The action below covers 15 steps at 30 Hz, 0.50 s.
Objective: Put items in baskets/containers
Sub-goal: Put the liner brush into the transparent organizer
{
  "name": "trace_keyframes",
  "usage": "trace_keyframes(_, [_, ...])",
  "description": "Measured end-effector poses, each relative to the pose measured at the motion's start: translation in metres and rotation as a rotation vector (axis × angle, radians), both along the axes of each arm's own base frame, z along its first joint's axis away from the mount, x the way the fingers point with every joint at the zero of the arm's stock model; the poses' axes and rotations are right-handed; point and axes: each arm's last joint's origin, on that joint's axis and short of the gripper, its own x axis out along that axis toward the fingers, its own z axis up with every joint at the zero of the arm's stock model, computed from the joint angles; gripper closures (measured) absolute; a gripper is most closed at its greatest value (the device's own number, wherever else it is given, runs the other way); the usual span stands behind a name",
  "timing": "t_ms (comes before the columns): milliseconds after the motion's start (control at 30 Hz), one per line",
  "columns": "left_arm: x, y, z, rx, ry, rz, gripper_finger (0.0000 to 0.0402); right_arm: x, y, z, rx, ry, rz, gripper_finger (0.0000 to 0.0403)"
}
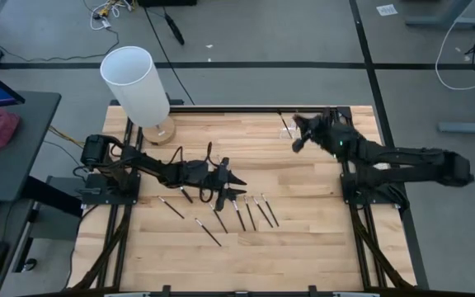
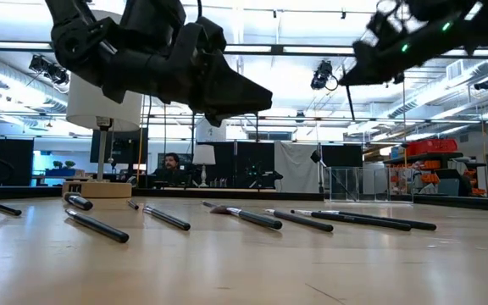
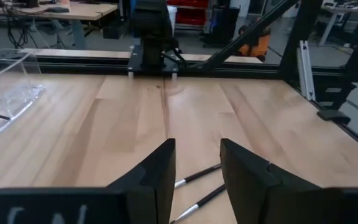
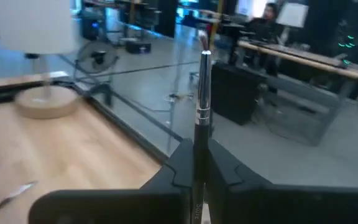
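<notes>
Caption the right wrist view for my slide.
Right gripper shut on a makeup brush, held upright near the clear holder.

left hand point(image 3: 196, 180): fingers parted, above table | right hand point(image 4: 199, 163): clamped, raised

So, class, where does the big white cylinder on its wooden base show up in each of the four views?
High view: the white cylinder is at the upper left.
Low view: on the left, partly hidden behind a dark arm.
Left wrist view: not in it.
Right wrist view: in the upper left corner.
Shared landmark: the row of brushes, seen in the high, low and left wrist views.
</notes>
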Motion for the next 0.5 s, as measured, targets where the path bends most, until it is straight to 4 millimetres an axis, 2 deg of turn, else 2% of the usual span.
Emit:
trace_keyframes(133, [0.000, -0.006, 0.000, -0.022, 0.002, -0.014, 0.0273, -0.015, -0.035, -0.022, 0.051, 0.006, -0.076, 0.0391])
trace_keyframes(233, [-0.001, -0.011, 0.000, -0.024, 0.003, -0.028, 0.0273, -0.026, -0.055, -0.041, 0.098, -0.016, -0.104, 0.0391])
trace_keyframes(367, [-0.001, -0.014, 0.000, -0.024, 0.002, -0.038, 0.0273, -0.037, -0.069, -0.064, 0.156, -0.023, -0.149, 0.0391])
trace_keyframes(500, [-0.001, -0.014, 0.001, -0.023, -0.002, -0.030, 0.0273, -0.039, -0.077, -0.082, 0.231, 0.028, -0.164, 0.0391])
